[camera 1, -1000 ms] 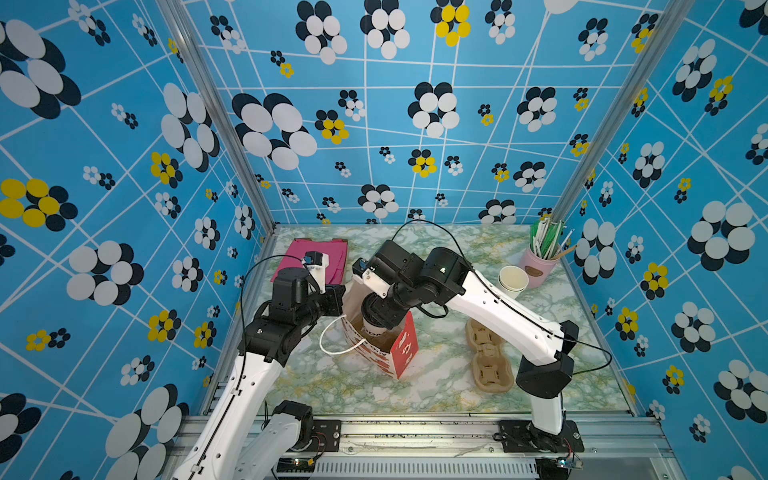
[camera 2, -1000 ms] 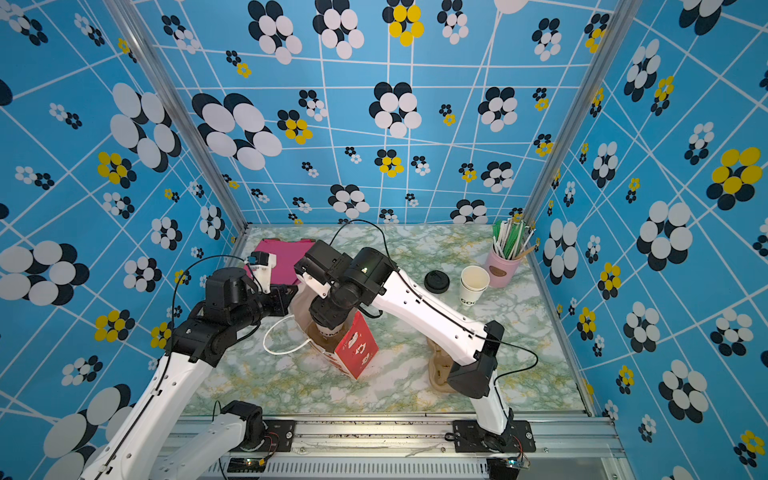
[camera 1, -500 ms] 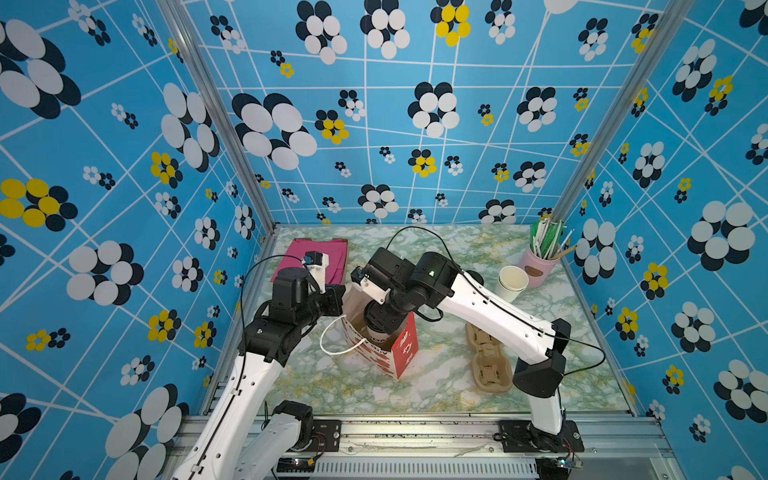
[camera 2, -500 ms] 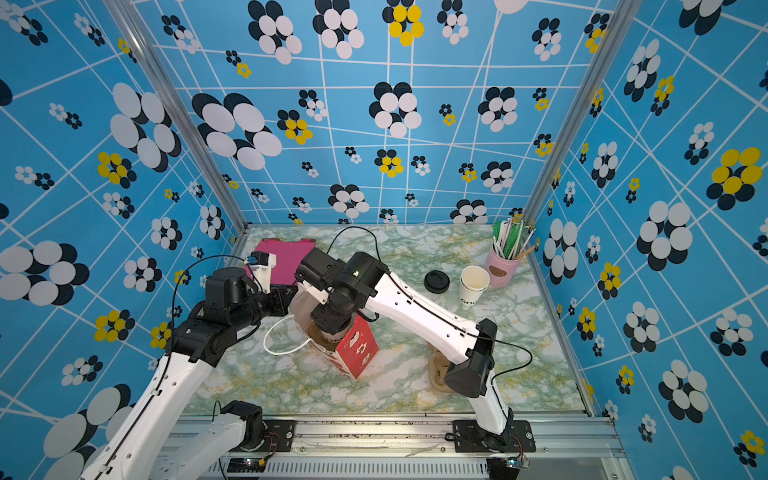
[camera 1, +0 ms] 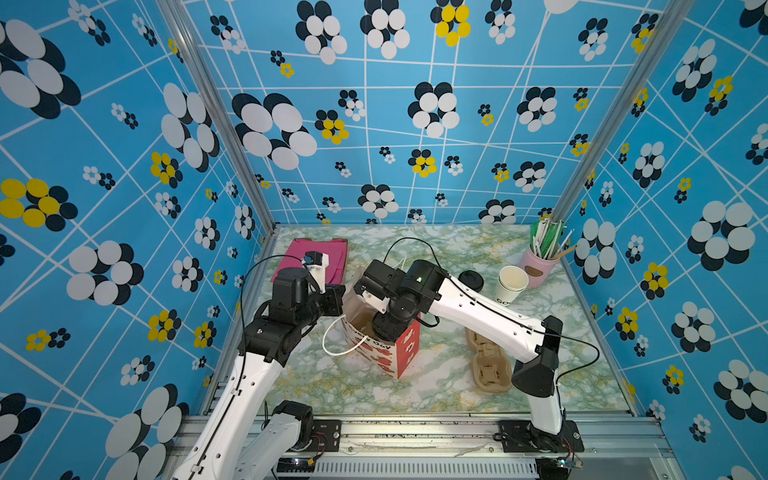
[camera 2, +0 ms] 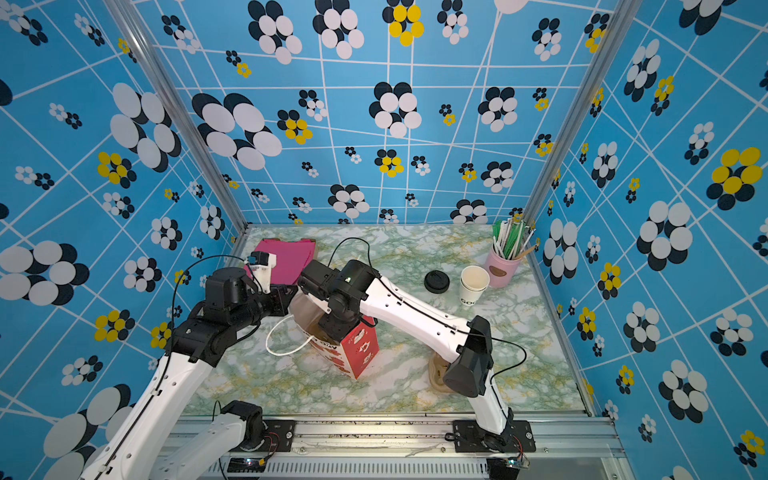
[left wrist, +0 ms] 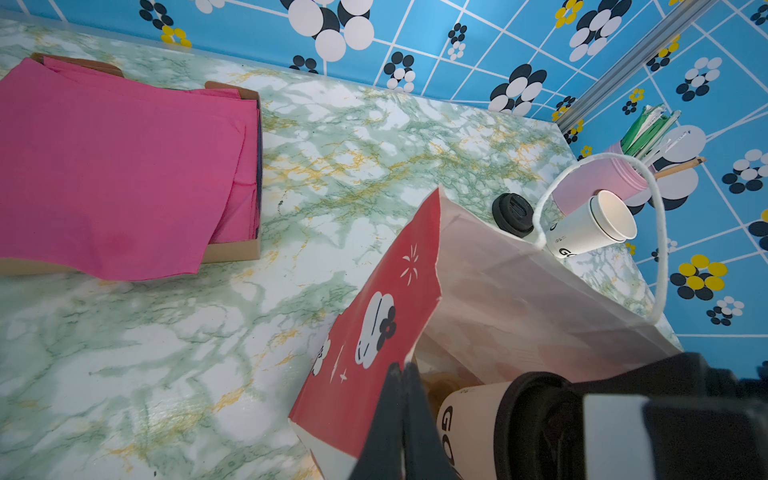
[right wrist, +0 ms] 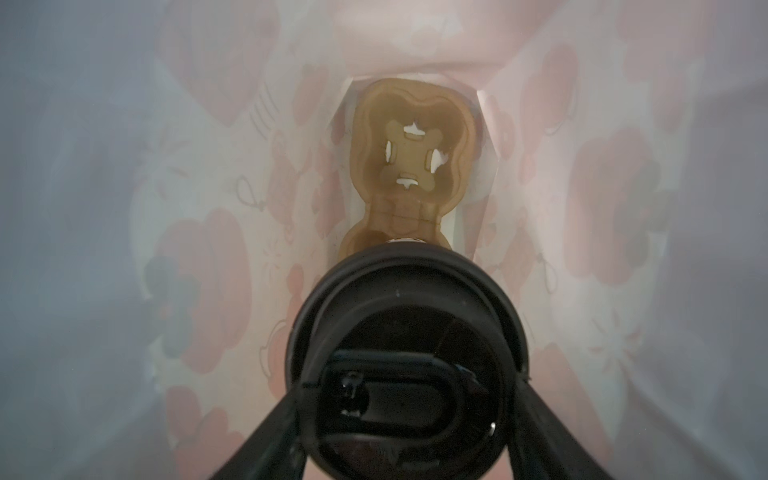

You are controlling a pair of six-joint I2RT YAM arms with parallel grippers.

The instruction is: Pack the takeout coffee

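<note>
A red paper bag [camera 1: 405, 351] [camera 2: 361, 349] with white rope handles stands open at mid-table. My left gripper [left wrist: 402, 374] is shut on the bag's [left wrist: 340, 415] top rim, pinching the paper. My right gripper [right wrist: 409, 399] reaches down into the bag, shut on the takeout coffee [right wrist: 407, 316], with a finger on each side of its black lid. The coffee's white side with black lettering [left wrist: 469, 419] shows in the left wrist view. Below it, on the bag's floor, lies a brown cup carrier [right wrist: 409, 166]. In both top views my right gripper's fingers are hidden inside the bag.
A second brown cup carrier [camera 1: 488, 361] lies right of the bag, partly under the right arm. At the back right are a loose black lid [camera 1: 471, 279], stacked lidless white cups [camera 1: 511, 284] and a pink holder of straws [camera 1: 542, 266]. Pink napkins in a cardboard box [camera 1: 313, 257] sit at the back left.
My right arm has shifted slightly left and down, carrying the coffee deeper into the bag. The left gripper has kept its hold on the bag's rim.
</note>
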